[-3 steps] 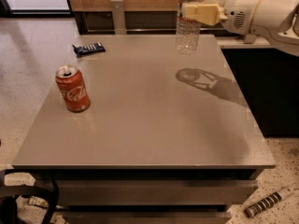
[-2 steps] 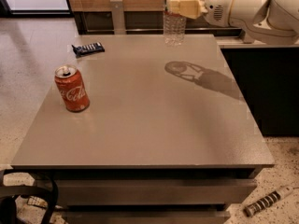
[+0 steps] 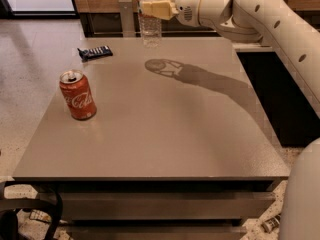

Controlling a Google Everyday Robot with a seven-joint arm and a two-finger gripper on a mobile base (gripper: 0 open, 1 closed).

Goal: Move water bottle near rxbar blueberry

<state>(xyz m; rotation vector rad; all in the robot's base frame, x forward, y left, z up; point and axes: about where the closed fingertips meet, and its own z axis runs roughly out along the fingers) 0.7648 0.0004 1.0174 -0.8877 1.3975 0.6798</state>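
Note:
The water bottle (image 3: 150, 31), clear ribbed plastic, hangs above the far edge of the grey table (image 3: 165, 134), its top cut off by the frame edge. My gripper (image 3: 152, 7) is shut on the water bottle's upper part, reaching in from the right. The rxbar blueberry (image 3: 95, 52), a flat dark navy bar, lies at the table's far left, to the left of the bottle and apart from it. The bottle's shadow falls on the table in front of it.
A red soda can (image 3: 78, 95) stands upright on the left side of the table. My white arm (image 3: 260, 14) spans the upper right. A dark cabinet (image 3: 285, 99) stands to the right of the table. Speckled floor lies on the left.
My gripper has carried the water bottle leftward along the table's far edge, toward the rxbar blueberry. The can and bar have not moved.

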